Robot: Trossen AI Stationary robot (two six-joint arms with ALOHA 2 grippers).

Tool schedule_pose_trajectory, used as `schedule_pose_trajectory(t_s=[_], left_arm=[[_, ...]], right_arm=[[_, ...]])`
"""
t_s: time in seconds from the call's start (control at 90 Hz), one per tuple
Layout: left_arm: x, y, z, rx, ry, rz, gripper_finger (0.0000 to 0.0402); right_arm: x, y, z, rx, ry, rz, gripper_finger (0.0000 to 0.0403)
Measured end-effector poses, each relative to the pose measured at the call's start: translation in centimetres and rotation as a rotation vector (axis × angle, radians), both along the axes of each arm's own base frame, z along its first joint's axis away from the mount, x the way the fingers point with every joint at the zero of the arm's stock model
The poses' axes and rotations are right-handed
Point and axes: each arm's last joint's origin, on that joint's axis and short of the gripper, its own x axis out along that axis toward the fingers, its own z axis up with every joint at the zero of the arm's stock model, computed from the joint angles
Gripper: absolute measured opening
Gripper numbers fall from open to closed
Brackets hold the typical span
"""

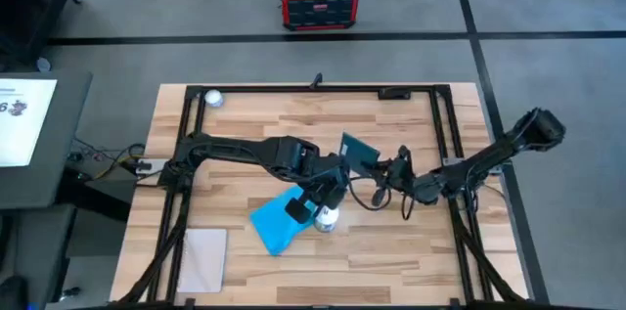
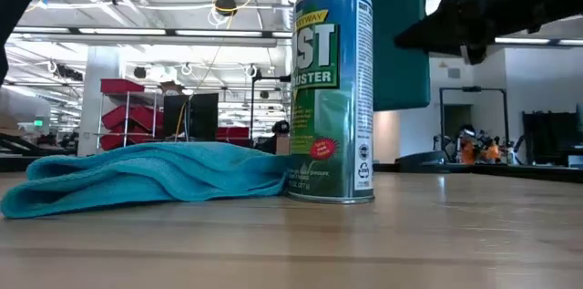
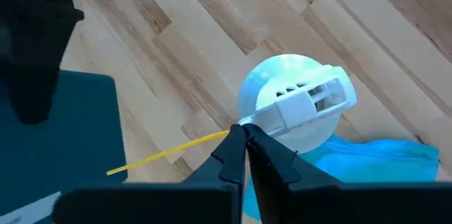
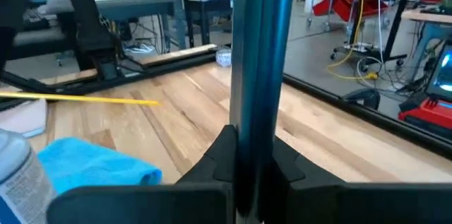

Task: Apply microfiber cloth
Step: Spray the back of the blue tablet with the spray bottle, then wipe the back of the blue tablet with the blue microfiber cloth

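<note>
Sky-blue microfiber cloth lies crumpled beside your duster can; left gripper clenched above its nozzle, right gripper grasping the upright tablet

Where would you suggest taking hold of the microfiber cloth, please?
Grip the microfiber cloth at its free corner farthest from the spray can, coming straight down from above. It lies low and bunched on the wooden table, and that end is clear of the can.
</note>
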Motion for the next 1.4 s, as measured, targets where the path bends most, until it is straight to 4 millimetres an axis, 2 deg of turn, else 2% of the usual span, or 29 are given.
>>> schedule_pose_trajectory(t_s=[0.122, 0.267, 0.456, 0.6, 0.711, 0.878, 1.022, 1.133, 1.267, 1.4], left_arm=[[0.1, 0.1, 0.9, 0.035, -0.046, 0.027, 0.0], [0.1, 0.2, 3.0, 0.066, -0.146, 0.053, 0.0], [-2.3, 0.3, 6.0, 0.217, -0.232, 0.135, 0.0], [-5.0, 0.6, 7.7, 0.163, -0.197, 0.288, 0.0], [-6.1, 0.5, 6.9, 0.144, -0.068, 0.406, 0.0], [-5.7, 0.3, 3.5, 0.172, 0.075, 0.473, 0.0004], [-5.5, 0.6, 0.3, 0.217, 0.195, 0.483, 0.0034], [-6.5, 1.1, -1.0, 0.228, 0.256, 0.497, 0.006], [-8.9, 2.0, -1.2, 0.171, 0.227, 0.555, 0.0076], [-11.3, 2.4, -1.5, 0.046, 0.053, 0.59, 0.0077]], right_arm=[[0.0, 0.0, 0.0, 0.001, -0.001, 0.001, 0.0009], [0.0, 0.0, 0.0, 0.0, 0.0, 0.003, 0.0009], [-0.1, 0.3, -0.1, -0.008, 0.016, 0.015, 0.0009], [-0.1, 0.3, -0.1, -0.008, 0.017, 0.017, 0.0009], [-0.1, 0.3, -0.1, -0.007, 0.016, 0.017, 0.0009], [-0.2, 0.6, 0.0, -0.004, 0.008, 0.035, 0.0009], [-0.4, 1.1, 0.0, -0.007, 0.008, 0.057, 0.0009], [-0.5, 1.4, 0.0, -0.008, 0.009, 0.068, 0.0009], [-0.6, 1.6, -0.1, -0.011, 0.013, 0.08, 0.0009], [-0.6, 1.6, 0.0, -0.011, 0.01, 0.079, 0.0009]])
